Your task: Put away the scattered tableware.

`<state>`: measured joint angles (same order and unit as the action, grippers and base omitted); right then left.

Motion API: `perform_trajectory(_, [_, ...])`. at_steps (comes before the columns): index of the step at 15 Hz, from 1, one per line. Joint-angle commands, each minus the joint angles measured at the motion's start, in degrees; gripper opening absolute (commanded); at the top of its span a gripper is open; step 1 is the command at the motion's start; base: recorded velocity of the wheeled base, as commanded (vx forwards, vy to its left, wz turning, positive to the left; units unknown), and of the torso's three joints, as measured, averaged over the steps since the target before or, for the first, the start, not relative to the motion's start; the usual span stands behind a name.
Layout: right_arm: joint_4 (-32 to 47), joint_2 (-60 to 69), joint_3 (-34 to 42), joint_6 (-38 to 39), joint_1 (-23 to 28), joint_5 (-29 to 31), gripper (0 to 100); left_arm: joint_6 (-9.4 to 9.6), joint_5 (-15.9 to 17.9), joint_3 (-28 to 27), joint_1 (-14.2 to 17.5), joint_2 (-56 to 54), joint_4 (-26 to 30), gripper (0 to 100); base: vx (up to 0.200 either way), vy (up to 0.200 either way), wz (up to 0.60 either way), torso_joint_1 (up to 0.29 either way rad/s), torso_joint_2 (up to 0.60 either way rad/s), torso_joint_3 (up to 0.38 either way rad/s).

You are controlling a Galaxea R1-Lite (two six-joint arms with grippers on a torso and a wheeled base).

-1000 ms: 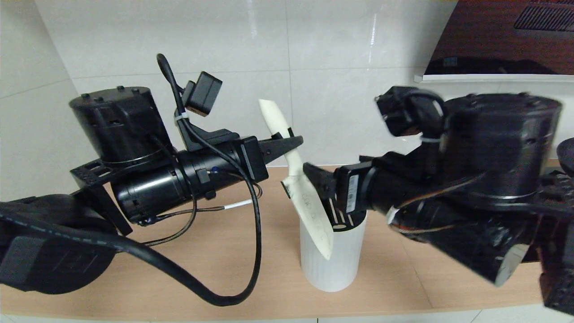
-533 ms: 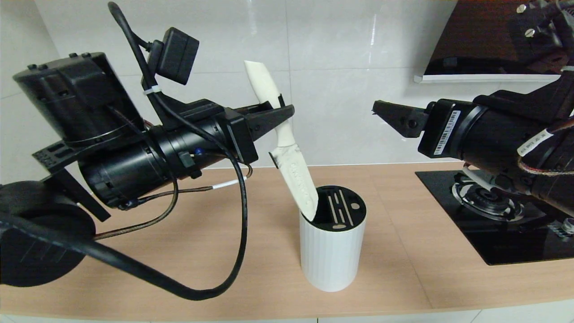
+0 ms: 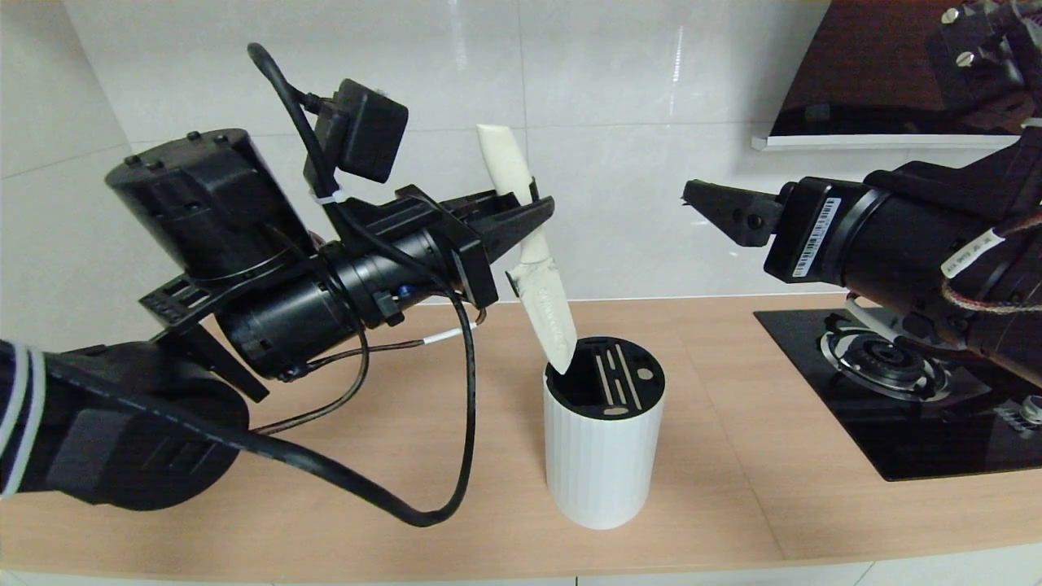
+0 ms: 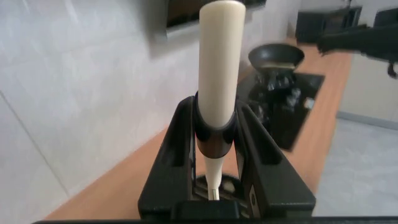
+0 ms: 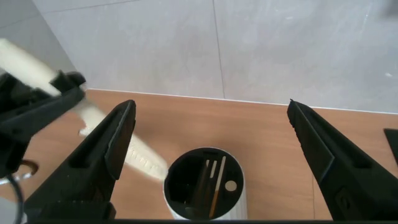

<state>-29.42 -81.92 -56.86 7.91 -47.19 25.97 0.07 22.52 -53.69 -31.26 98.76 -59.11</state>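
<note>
Head view: L gripper (image 3: 537, 216) clamped on knife (image 3: 547, 313) handle, tip tilted at block (image 3: 602, 456) top's left opening, R gripper (image 5: 208, 118) wide open alongside; insertion step, so you'd prob. square blade, then lower.

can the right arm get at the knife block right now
Probably yes: the right pincer is open, with free space between it and the knife block. The knife in the left pincer crowds only its left side.
</note>
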Motion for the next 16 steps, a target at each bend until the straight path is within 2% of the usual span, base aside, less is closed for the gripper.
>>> perform_trajectory(1, [-0.03, -0.08, -0.01, 0.0, -0.01, 0.05, 100, 0.01, 0.07, -0.45, -0.47, 2.49, -0.57, 0, 0.0, 0.0, 0.0, 0.0, 0.0, 0.0])
perform_trajectory(7, [-0.12, -0.87, -0.1, 0.0, 0.34, -0.65, 100, 0.1, 0.07, -0.54, -2.49, 4.69, -1.27, 0, 0.0, 0.0, 0.0, 0.0, 0.0, 0.0])
perform_trajectory(16, [-0.12, -1.22, -0.01, 0.0, 0.7, -0.65, 100, 0.28, -0.02, -0.54, -2.49, 7.33, -1.09, 0, 0.0, 0.0, 0.0, 0.0, 0.0, 0.0])
